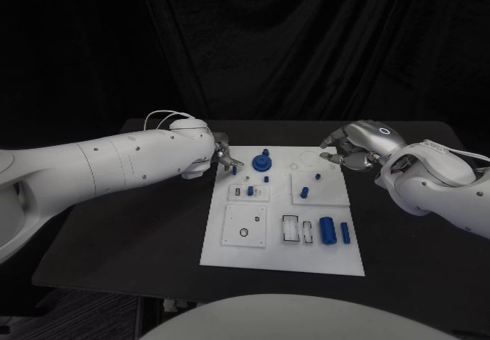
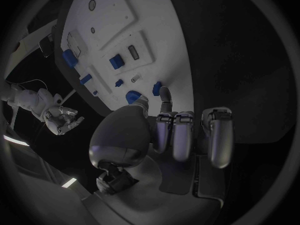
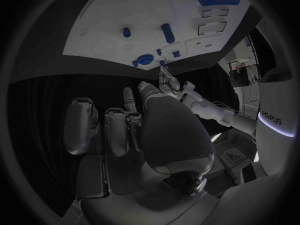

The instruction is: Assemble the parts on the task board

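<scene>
The white task board [image 1: 268, 248] lies at the middle of the black worktop [image 1: 122, 241]. The left robot hand [image 1: 224, 157] sits at the board's far left corner, finger and thumb near a small blue peg [image 2: 157, 88]. The right robot hand [image 1: 352, 150] hovers just off the board's far right corner, fingers curled in, grasping nothing. A blue round part [image 1: 263, 163] stands near the far edge; two blue cylinders [image 1: 328, 230] lie toward the near right corner.
</scene>
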`<action>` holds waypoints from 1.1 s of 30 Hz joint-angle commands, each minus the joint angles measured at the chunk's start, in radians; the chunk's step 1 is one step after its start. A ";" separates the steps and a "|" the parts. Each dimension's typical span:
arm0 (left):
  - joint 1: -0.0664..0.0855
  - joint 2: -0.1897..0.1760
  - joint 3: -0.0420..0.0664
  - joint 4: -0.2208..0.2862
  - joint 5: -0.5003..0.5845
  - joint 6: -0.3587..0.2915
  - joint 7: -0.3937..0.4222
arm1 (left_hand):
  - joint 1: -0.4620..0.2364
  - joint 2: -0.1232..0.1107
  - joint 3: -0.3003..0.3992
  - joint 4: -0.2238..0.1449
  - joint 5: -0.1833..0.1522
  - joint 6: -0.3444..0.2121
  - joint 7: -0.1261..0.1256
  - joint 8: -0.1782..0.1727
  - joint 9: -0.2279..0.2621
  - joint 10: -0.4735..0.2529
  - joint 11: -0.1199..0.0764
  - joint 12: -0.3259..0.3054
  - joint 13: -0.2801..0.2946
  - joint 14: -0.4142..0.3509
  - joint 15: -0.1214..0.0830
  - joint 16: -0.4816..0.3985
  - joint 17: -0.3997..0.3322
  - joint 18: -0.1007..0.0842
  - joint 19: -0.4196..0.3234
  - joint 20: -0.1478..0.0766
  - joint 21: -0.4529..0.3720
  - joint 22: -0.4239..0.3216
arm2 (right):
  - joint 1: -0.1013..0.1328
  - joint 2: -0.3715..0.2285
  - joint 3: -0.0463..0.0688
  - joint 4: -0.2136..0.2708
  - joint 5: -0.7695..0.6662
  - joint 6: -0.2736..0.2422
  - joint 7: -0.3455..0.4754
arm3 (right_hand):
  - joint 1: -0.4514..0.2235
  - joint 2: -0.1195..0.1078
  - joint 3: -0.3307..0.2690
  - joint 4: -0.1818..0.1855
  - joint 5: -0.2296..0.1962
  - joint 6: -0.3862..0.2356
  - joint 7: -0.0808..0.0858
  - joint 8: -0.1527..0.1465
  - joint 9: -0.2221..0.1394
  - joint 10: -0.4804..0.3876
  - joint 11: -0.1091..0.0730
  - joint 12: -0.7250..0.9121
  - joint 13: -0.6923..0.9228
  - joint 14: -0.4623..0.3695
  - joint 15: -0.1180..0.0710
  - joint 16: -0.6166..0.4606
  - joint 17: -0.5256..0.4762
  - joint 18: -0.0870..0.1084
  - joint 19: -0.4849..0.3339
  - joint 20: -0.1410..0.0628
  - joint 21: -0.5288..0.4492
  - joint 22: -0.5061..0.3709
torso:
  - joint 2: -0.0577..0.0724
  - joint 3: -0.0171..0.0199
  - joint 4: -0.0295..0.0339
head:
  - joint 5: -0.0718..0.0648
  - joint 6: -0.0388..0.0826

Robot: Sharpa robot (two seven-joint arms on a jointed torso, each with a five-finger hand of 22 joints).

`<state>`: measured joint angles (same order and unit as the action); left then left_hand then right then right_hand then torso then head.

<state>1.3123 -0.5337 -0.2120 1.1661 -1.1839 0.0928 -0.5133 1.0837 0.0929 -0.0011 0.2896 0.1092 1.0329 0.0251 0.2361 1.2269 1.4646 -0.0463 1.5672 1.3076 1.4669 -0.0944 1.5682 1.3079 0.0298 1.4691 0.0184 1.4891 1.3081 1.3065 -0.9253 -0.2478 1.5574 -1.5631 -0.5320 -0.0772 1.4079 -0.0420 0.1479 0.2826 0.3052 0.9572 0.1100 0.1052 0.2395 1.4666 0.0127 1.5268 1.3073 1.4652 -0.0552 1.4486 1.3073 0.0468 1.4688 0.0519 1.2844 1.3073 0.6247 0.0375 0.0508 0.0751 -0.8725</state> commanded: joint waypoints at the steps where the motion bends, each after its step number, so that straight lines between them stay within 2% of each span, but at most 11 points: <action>1: -0.002 0.003 0.001 0.000 0.008 -0.008 0.023 | -0.008 0.001 -0.006 0.000 0.001 0.007 0.001 -0.003 -0.001 0.106 0.006 0.004 0.263 0.104 0.007 0.003 0.263 0.000 0.029 0.007 -0.003 0.189 | -0.002 0.001 0.001 0.001 -0.003 -0.002 -0.014 | -0.010 0.002 -0.001 0.005 0.006 0.007 -0.002 -0.003 -0.002 0.057 0.008 -0.007 0.217 0.078 0.006 -0.006 0.151 0.014 0.009 0.006 -0.004 0.182 | 0.001 -0.0005 0.0015 | -0.001 0.000; 15: -0.010 0.019 0.001 -0.022 0.008 -0.002 0.014 | 0.016 0.003 -0.004 -0.007 0.039 0.000 0.007 -0.034 -0.029 0.106 0.010 0.004 0.263 0.104 0.011 0.003 0.263 0.001 0.027 0.011 -0.007 0.189 | -0.002 0.004 0.001 -0.002 -0.003 0.002 -0.014 | -0.011 0.002 0.000 0.004 0.007 0.007 -0.002 -0.004 -0.002 0.056 0.008 -0.008 0.216 0.077 0.006 -0.007 0.150 0.014 0.009 0.006 -0.005 0.182 | 0.000 0.0005 0.0018 | -0.004 0.000; 26: -0.021 0.030 0.001 -0.041 0.008 -0.005 0.014 | 0.034 0.003 0.001 -0.009 0.052 -0.016 0.013 -0.047 -0.033 0.106 0.014 0.004 0.263 0.104 0.014 0.003 0.263 0.001 0.027 0.014 -0.007 0.190 | -0.002 0.004 0.001 -0.001 -0.003 0.002 -0.015 | -0.011 0.002 0.000 0.004 0.007 0.007 -0.002 -0.004 -0.002 0.056 0.008 -0.008 0.216 0.077 0.006 -0.007 0.150 0.014 0.009 0.006 -0.005 0.182 | -0.001 0.0005 0.0015 | -0.014 0.000; 33: -0.027 0.033 0.001 -0.047 0.008 -0.018 0.018 | 0.043 0.003 0.003 -0.009 0.063 -0.030 0.018 -0.056 -0.034 0.106 0.019 0.004 0.263 0.104 0.018 0.003 0.263 0.001 0.026 0.017 -0.008 0.190 | -0.002 0.004 0.001 -0.002 -0.003 0.003 -0.014 | -0.010 0.002 0.000 0.003 0.007 0.007 -0.002 -0.004 -0.002 0.056 0.008 -0.008 0.216 0.077 0.006 -0.008 0.149 0.014 0.009 0.006 -0.006 0.182 | 0.000 0.0002 0.0009 | -0.013 0.000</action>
<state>1.2872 -0.5029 -0.2119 1.1196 -1.1821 0.0887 -0.5096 1.1164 0.0961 -0.0007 0.2839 0.1662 1.0092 0.0447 0.1858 1.1937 1.4684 -0.0355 1.5672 1.3076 1.4635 -0.0837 1.5682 1.3076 0.0297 1.4656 0.0292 1.4853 1.3078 1.3065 -0.9211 -0.2478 1.5553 -1.5631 -0.5309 -0.0773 1.4079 -0.0421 0.1479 0.2826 0.3092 0.9572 0.1101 0.1053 0.2384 1.4666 0.0126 1.5228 1.3078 1.4652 -0.0552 1.4447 1.3073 0.0468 1.4688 0.0519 1.2844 1.3078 0.6241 0.0379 0.0518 0.0608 -0.8725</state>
